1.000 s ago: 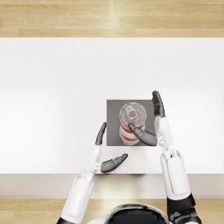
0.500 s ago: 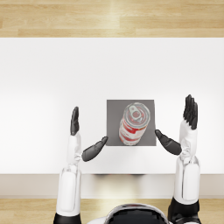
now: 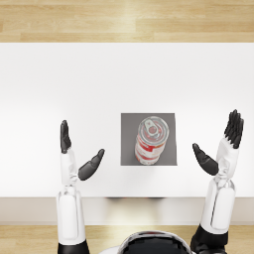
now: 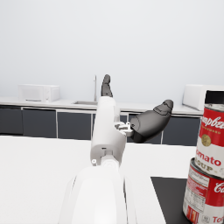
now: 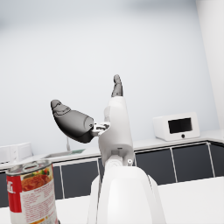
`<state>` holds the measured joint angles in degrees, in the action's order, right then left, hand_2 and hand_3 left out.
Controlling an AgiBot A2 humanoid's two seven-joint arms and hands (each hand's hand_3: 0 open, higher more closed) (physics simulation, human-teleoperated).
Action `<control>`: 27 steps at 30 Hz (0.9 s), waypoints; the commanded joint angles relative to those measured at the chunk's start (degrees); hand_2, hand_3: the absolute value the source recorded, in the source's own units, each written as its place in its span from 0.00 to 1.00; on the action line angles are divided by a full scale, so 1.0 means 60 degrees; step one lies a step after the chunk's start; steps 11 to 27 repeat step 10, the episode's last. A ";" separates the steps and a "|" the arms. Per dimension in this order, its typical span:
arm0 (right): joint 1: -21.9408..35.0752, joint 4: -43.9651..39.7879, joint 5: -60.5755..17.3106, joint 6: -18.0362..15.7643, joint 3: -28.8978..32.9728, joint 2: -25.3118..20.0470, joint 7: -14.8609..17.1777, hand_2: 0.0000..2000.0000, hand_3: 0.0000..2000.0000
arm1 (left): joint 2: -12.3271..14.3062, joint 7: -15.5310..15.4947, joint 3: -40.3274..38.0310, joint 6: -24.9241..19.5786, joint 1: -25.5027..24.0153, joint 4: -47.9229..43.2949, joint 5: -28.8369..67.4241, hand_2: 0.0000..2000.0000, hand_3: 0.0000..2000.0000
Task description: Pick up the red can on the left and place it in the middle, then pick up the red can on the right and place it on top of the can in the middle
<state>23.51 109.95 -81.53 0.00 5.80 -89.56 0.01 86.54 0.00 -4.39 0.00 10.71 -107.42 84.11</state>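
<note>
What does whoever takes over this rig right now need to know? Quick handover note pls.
Left hand: open, holds nothing, left of the grey mat.
Right hand: open, holds nothing, right of the mat.
Red cans: the top can sits on the bottom can, stacked on the mat in the middle of the white table; the left wrist view shows both.
Done: both placements, judging by the stack.
Left: nothing obvious; just check that the stack stands steady.
</note>
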 commanded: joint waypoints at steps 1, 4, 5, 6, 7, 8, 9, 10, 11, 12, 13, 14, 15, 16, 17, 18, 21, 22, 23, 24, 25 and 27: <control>-0.0002 -0.0001 0.0000 0.0000 0.0004 0.0000 -0.0001 0.00 0.00 | 0.0000 0.0000 -0.0005 0.0000 -0.0001 0.0000 0.0000 0.00 0.00; -0.0005 -0.0003 0.0000 0.0000 0.0010 -0.0001 -0.0001 0.00 0.00 | 0.0001 0.0000 -0.0013 0.0000 -0.0002 0.0001 0.0000 0.00 0.00; -0.0006 -0.0003 0.0000 0.0000 0.0011 -0.0001 -0.0001 0.00 0.00 | 0.0001 0.0000 -0.0014 0.0000 -0.0002 0.0001 0.0000 0.00 0.00; -0.0006 -0.0004 0.0000 0.0000 0.0012 -0.0001 -0.0002 0.00 0.00 | 0.0001 0.0000 -0.0015 0.0000 -0.0002 0.0001 0.0000 0.00 0.00; -0.0006 -0.0004 0.0000 0.0000 0.0013 -0.0001 -0.0002 0.00 0.00 | 0.0001 0.0000 -0.0016 0.0000 -0.0002 0.0001 0.0000 0.00 0.00; -0.0006 -0.0004 0.0000 0.0000 0.0013 -0.0001 -0.0002 0.00 0.00 | 0.0001 0.0000 -0.0016 0.0000 -0.0002 0.0001 0.0000 0.00 0.00; -0.0007 -0.0004 0.0000 0.0000 0.0013 -0.0001 -0.0002 0.00 0.00 | 0.0001 0.0000 -0.0016 0.0000 -0.0002 0.0001 0.0000 0.00 0.00; -0.0007 -0.0004 0.0000 0.0000 0.0013 -0.0001 -0.0002 0.00 0.00 | 0.0001 0.0000 -0.0017 0.0000 -0.0002 0.0001 0.0000 0.00 0.00; -0.0007 -0.0004 0.0000 0.0000 0.0013 -0.0001 -0.0002 0.00 0.00 | 0.0001 0.0000 -0.0017 0.0000 -0.0002 0.0001 0.0000 0.00 0.00; -0.0007 -0.0004 0.0000 0.0000 0.0013 -0.0001 -0.0002 0.00 0.00 | 0.0001 0.0000 -0.0017 0.0000 -0.0002 0.0001 0.0000 0.00 0.00; -0.0007 -0.0004 0.0000 0.0000 0.0013 -0.0001 -0.0002 0.00 0.00 | 0.0001 0.0000 -0.0017 0.0000 -0.0002 0.0001 0.0000 0.00 0.00; -0.0007 -0.0004 0.0000 0.0000 0.0013 -0.0001 -0.0002 0.00 0.00 | 0.0001 0.0000 -0.0017 0.0000 -0.0002 0.0001 0.0000 0.00 0.00; -0.0007 -0.0004 0.0000 0.0000 0.0013 -0.0001 -0.0002 0.00 0.00 | 0.0001 0.0000 -0.0017 0.0000 -0.0002 0.0001 0.0000 0.00 0.00; -0.0007 -0.0004 0.0000 0.0000 0.0013 -0.0001 -0.0002 0.00 0.00 | 0.0001 0.0000 -0.0017 0.0000 -0.0002 0.0001 0.0000 0.00 0.00; -0.0007 -0.0004 0.0000 0.0000 0.0013 -0.0001 -0.0002 0.00 0.00 | 0.0001 0.0000 -0.0017 0.0000 -0.0002 0.0001 0.0000 0.00 0.00; -0.0007 -0.0004 0.0000 0.0000 0.0013 -0.0001 -0.0002 0.00 0.00 | 0.0001 0.0000 -0.0017 0.0000 -0.0002 0.0001 0.0000 0.00 0.00; -0.0007 -0.0004 0.0000 0.0000 0.0013 -0.0001 -0.0002 0.00 0.00 | 0.0001 0.0000 -0.0017 0.0000 -0.0002 0.0001 0.0000 0.00 0.00; -0.0007 -0.0004 0.0000 0.0000 0.0013 -0.0001 -0.0002 0.00 0.00 | 0.0001 0.0000 -0.0017 0.0000 -0.0002 0.0001 0.0000 0.00 0.00; -0.0007 -0.0004 0.0000 0.0000 0.0013 -0.0001 -0.0002 0.00 0.00 | 0.0001 0.0000 -0.0017 0.0000 -0.0002 0.0001 0.0000 0.00 0.00; -0.0007 -0.0004 0.0000 0.0000 0.0013 -0.0001 -0.0002 0.00 0.00 | 0.0001 0.0000 -0.0017 0.0000 -0.0002 0.0001 0.0000 0.00 0.00; -0.0007 -0.0004 0.0000 0.0000 0.0013 -0.0001 -0.0002 0.00 0.00 | 0.0001 0.0000 -0.0017 0.0000 -0.0002 0.0001 0.0000 0.00 0.00; -0.0007 -0.0004 0.0000 0.0000 0.0013 -0.0001 -0.0002 0.00 0.00 | 0.0001 0.0000 -0.0017 0.0000 -0.0002 0.0001 0.0000 0.00 0.00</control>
